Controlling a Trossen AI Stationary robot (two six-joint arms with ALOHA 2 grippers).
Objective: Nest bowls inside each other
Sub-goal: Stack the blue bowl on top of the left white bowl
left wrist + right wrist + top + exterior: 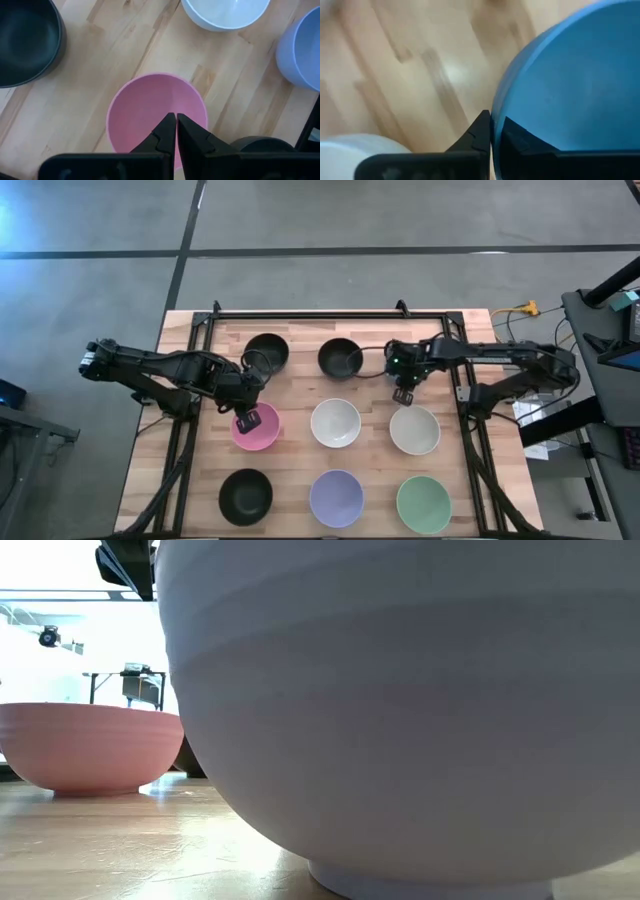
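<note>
1. We judge the step in hand to be the first pick-up. The right gripper [492, 120] is pinched onto the rim of the blue bowl [570, 80], one finger inside and one outside.
2. In the high view this gripper [404, 392] sits up and right of the middle white bowl [335, 422]. The arm hides the blue bowl there, so we cannot tell whether it is lifted.
3. The left gripper [176, 117] hangs over the pink bowl [150, 105], just left of the middle white bowl. Its fingers are closed to a sliver, and we see nothing between them.
4. None of the bowls we can see is nested yet.
5. Next, we think, the blue bowl must be lifted level, centred over a neighbouring bowl and released low. A one-sided rim pinch may let it tilt.
</note>
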